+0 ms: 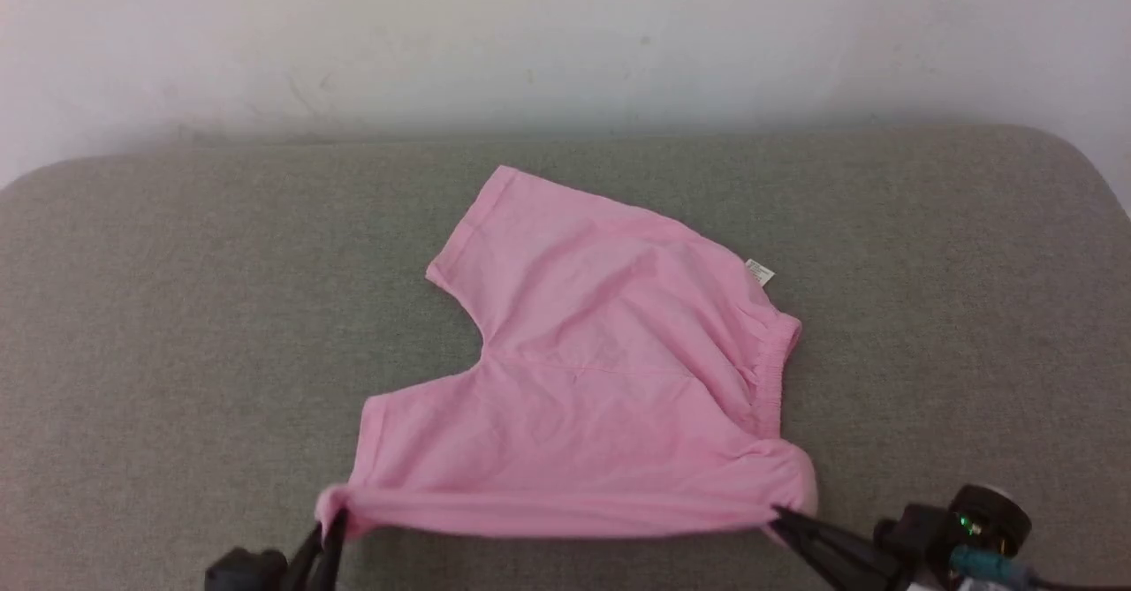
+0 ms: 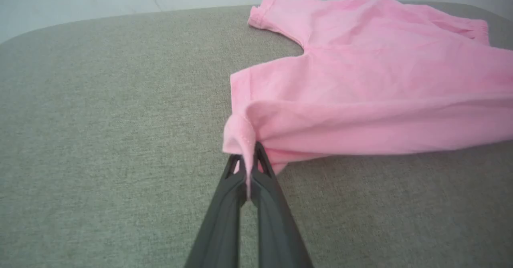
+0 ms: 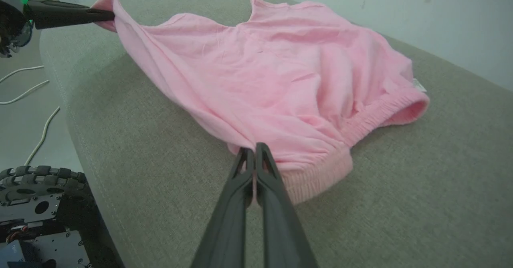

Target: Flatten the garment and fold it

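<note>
Lying spread on the grey cushion (image 1: 177, 308), the pink garment (image 1: 610, 370) has its near edge taut. Jaws of the left gripper (image 1: 334, 519) clamp its near-left hem corner, those of the right gripper (image 1: 780, 514) the near-right waistband corner.

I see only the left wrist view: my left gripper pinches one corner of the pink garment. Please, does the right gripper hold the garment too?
Observer: Yes. The right gripper is shut on the garment, on its near edge beside the elastic waistband.
Operator: Is there a label somewhere?
Observer: A small white label sticks out at the waistband's far end.
Operator: What is on the floor?
Observer: White cables lie beside the grey cushion.
</note>
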